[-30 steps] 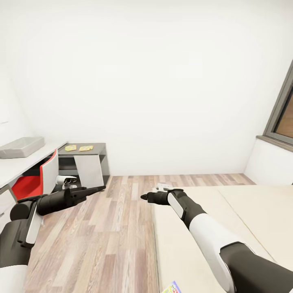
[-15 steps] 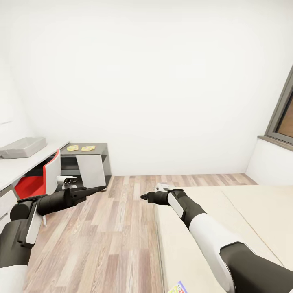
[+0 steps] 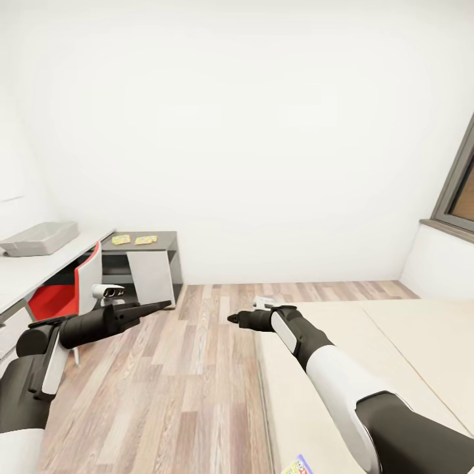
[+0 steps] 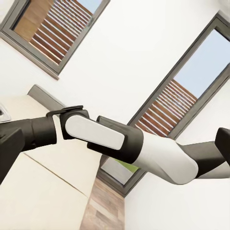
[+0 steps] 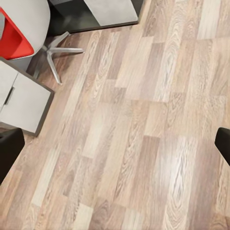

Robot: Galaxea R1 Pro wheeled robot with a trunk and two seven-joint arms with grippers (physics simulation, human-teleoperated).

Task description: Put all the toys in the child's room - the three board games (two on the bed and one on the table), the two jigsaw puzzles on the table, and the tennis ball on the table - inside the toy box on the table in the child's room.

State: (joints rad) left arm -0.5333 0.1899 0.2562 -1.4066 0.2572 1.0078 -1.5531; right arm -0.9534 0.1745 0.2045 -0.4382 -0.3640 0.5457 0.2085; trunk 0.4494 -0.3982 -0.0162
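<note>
Between frames the whole view slid sideways, so the base was moving left, not the furniture. Both grippers, left and right, carried nothing; their wrist views showed fingertips spread wide. Far beyond the left jaws sat the toy box and jigsaw puzzles on the table; under the right arm lay the bed, a board game at its near edge. Wood-plank floor, white walls.

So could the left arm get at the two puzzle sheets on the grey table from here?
Probably not: the left hand hangs over open floor, with the puzzle sheets well beyond it on the grey table; the base must roll closer.
</note>
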